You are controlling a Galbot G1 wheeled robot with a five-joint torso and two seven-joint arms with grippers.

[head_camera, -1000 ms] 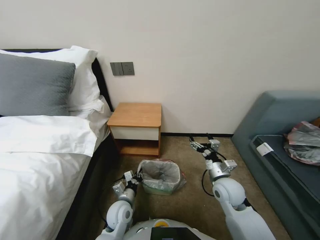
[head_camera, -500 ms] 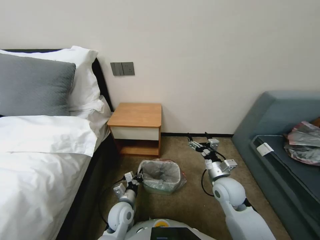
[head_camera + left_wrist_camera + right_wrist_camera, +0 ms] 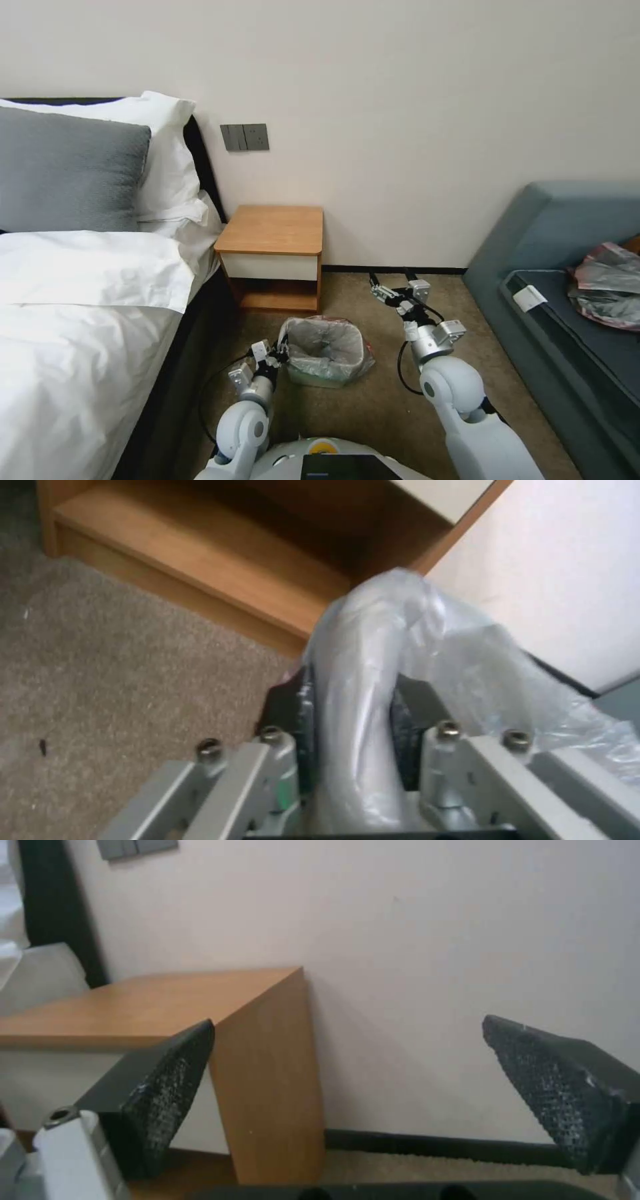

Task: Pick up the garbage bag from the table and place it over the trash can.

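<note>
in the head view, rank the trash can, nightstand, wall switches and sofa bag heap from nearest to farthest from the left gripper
1. Trash can: right at the left gripper, which grips its bag rim.
2. Nightstand: just beyond the can, by the wall.
3. Wall switches: above the nightstand.
4. Bag heap: far right, on the sofa.

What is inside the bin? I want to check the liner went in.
The grey bag lines the bin, its rim folded over the edge. The left tool grips it. The bag hides the bin's floor.

Bedroom, hotel-like: bed (image 3: 80, 313) w/ pillows (image 3: 73, 167), nightstand (image 3: 273, 230), sofa (image 3: 567, 267)
</note>
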